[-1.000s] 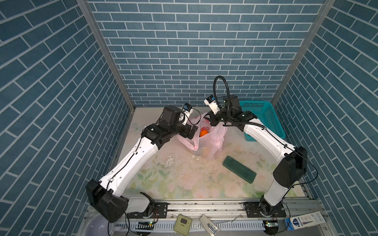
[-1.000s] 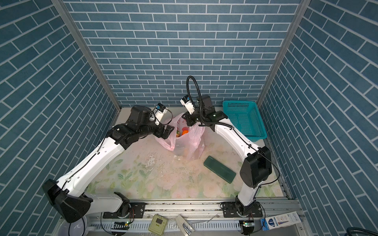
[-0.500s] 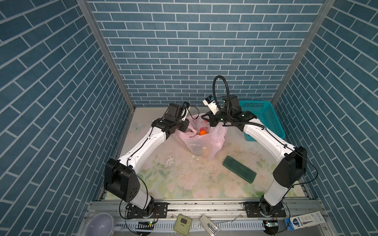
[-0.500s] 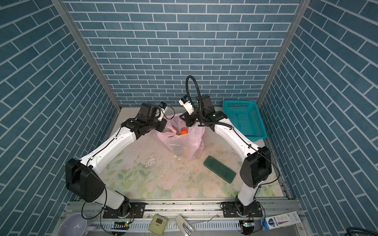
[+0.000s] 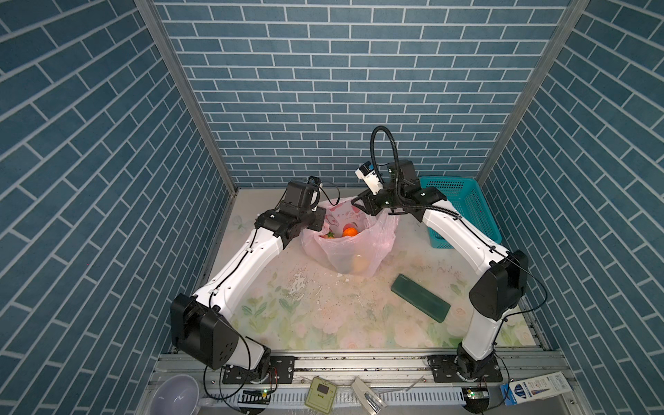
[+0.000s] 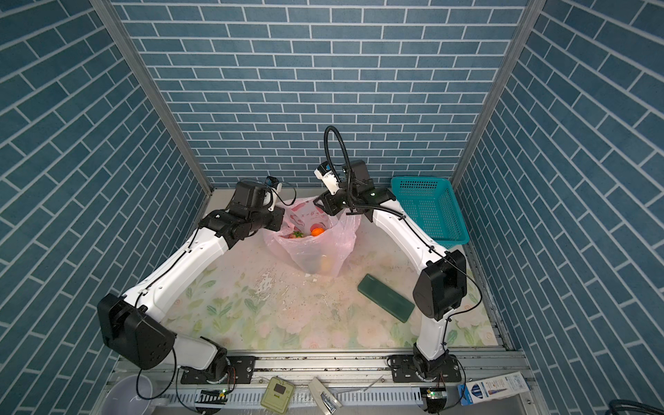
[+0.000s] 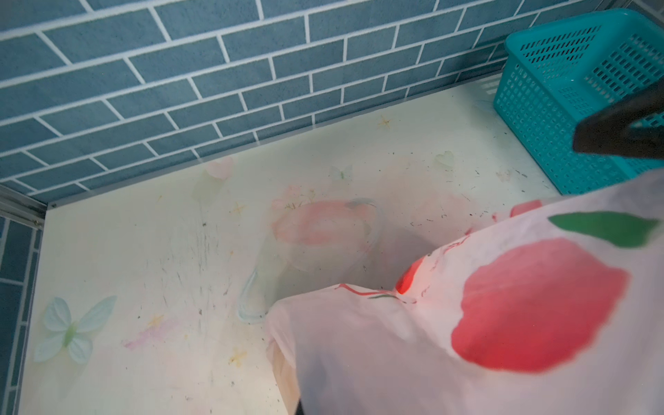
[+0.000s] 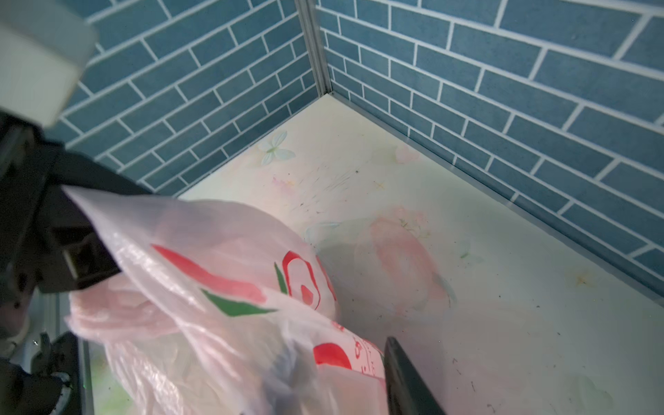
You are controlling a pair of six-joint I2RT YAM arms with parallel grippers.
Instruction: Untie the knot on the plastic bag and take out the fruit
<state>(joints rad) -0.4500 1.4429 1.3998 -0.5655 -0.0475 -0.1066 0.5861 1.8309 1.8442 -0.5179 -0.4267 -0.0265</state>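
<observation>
One change: left gripper now pinches the plastic bag.

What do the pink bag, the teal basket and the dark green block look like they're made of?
The plastic bag: thin glossy plastic film; translucent, crinkled, fruit shows through. The basket: rigid moulded plastic, perforated walls. The block: matte, smooth; possibly foam or plastic, unclear.
</observation>
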